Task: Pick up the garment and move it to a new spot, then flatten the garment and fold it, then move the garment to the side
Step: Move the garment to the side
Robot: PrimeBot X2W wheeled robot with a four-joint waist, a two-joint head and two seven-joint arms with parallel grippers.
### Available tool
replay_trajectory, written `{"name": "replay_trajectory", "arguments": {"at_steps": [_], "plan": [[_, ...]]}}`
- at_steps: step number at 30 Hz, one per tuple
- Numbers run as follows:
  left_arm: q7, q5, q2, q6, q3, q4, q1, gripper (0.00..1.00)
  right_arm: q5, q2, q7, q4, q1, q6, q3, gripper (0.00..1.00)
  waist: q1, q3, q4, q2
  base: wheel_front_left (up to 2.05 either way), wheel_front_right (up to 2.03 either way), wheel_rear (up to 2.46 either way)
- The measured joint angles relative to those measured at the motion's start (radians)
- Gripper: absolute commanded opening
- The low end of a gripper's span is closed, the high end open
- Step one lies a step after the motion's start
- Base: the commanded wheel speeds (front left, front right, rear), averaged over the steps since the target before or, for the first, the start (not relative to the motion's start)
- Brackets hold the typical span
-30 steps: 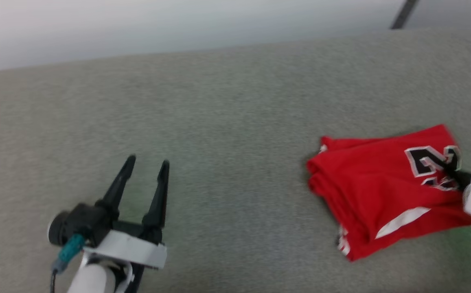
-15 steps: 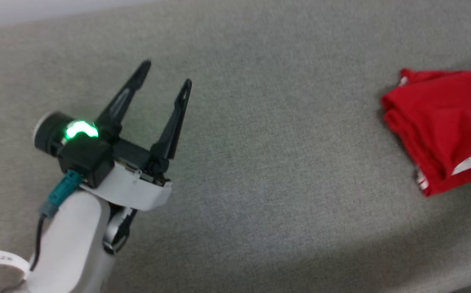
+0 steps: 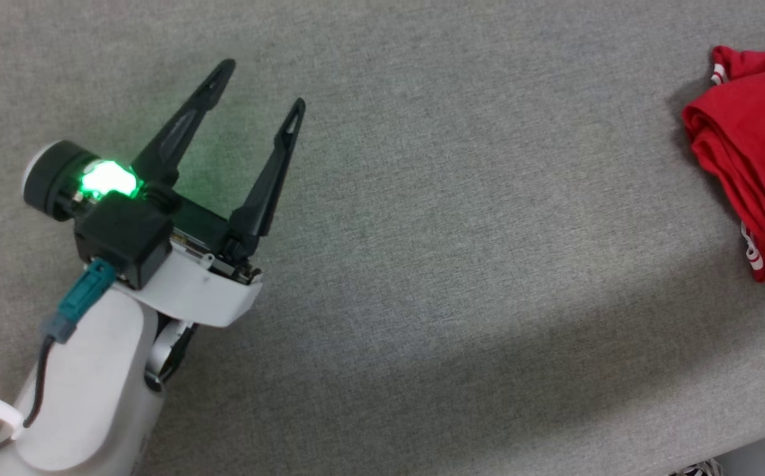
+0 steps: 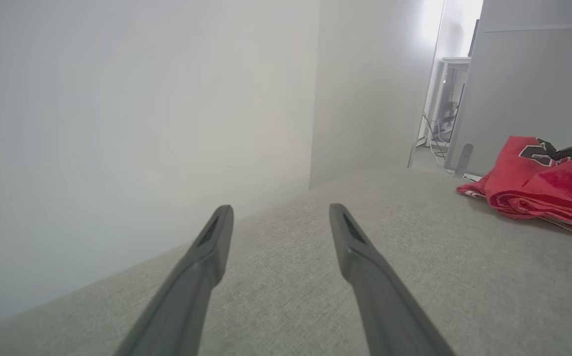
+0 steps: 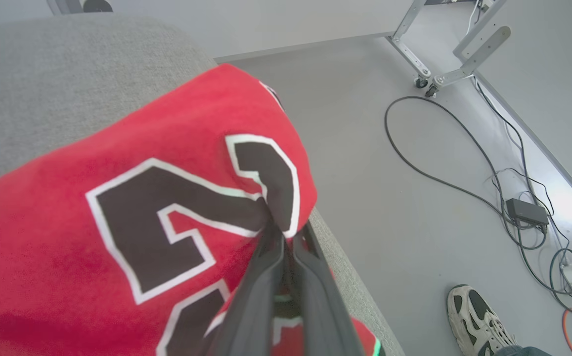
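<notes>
Grey woven surface (image 3: 422, 264) underneath, plain pale wall (image 4: 117, 123) behind, bare floor off the far edge.

At the right gripper (image 5: 284, 231): closed almost fully, pinching a fold of the garment (image 5: 117, 198) right at the black, white-outlined numerals. Lifts that corner slightly, judging by the left wrist view. Sits close to the surface's edge, with floor directly beyond.

Outward from there: red cloth bunched in several loose layers at the right end of the surface, stacked folds facing the middle, striped trim peeking out at two spots.

Further out, at the left gripper (image 3: 263, 82): spread wide, holding nothing, poised above bare cloth, well apart from the garment.

On handling, as a judgement: probably light, soft and limp, not fragile. Likely sags and spills its layers if raised by one pinch. Likely drags rather than slides on the woven cover. Best taken through all the layers at a folded edge, or at two corners at once to keep the stack together.

By count: one garment, two grippers, one pinching and one free. On the floor, one shoe (image 5: 478, 316), one power adapter (image 5: 527, 211), one wheeled metal frame (image 5: 434, 74), and cables (image 5: 439, 163) too tangled to number.
</notes>
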Motion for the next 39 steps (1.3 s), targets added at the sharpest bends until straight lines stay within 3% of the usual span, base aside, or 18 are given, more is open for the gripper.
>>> {"name": "replay_trajectory", "arguments": {"at_steps": [5,6,7,8,9,16,20,32,39], "plan": [[0.0,0.002,0.006,0.0,0.007,-0.002,0.001,1.0,-0.04,0.019,-0.064,0.077,-0.036,0.0,-0.011,0.0,-0.0001,0.013,0.004,0.0,0.0,0.0,0.0],[0.0,0.002,0.005,0.0,0.007,0.0,0.002,1.0,-0.044,0.019,-0.077,0.087,-0.042,0.0,-0.016,0.27,0.0,0.012,0.005,0.0,0.0,0.0,0.0],[0.0,0.002,0.004,0.0,0.007,0.002,0.004,1.0,-0.051,0.019,-0.086,0.094,-0.044,0.0,-0.02,0.42,0.0,0.009,0.005,0.0,0.0,0.0,0.0],[0.0,0.002,0.001,0.0,0.008,0.007,0.007,1.0,-0.061,0.019,-0.095,0.1,-0.044,0.0,-0.019,0.89,0.0,0.006,0.006,0.0,0.0,0.0,0.0],[0.0,0.002,-0.002,0.0,0.01,0.012,0.011,1.0,-0.07,0.018,-0.102,0.107,-0.043,0.0,-0.018,1.0,0.0,0.002,0.006,0.0,0.0,0.0,0.0],[0.0,-0.006,-0.053,0.0,0.028,0.049,0.059,1.0,-0.114,0.002,-0.127,0.124,-0.025,0.0,-0.007,1.0,0.0,-0.054,0.014,0.0,0.0,0.0,0.0],[0.0,-0.019,-0.099,0.0,0.05,0.08,0.11,1.0,-0.149,0.007,-0.162,0.112,0.014,0.0,0.049,1.0,0.0,-0.104,0.028,0.0,0.0,0.0,0.0],[0.0,-0.031,-0.219,0.0,0.189,0.142,0.355,1.0,-0.081,0.09,-0.267,-0.063,0.208,0.0,0.218,1.0,0.0,-0.287,0.108,0.0,0.0,0.0,0.0],[0.0,-0.031,-0.256,0.0,0.247,0.171,0.472,1.0,-0.029,0.136,-0.278,-0.202,0.347,0.0,0.245,1.0,0.0,-0.397,0.174,0.0,0.0,0.0,0.0]]}}
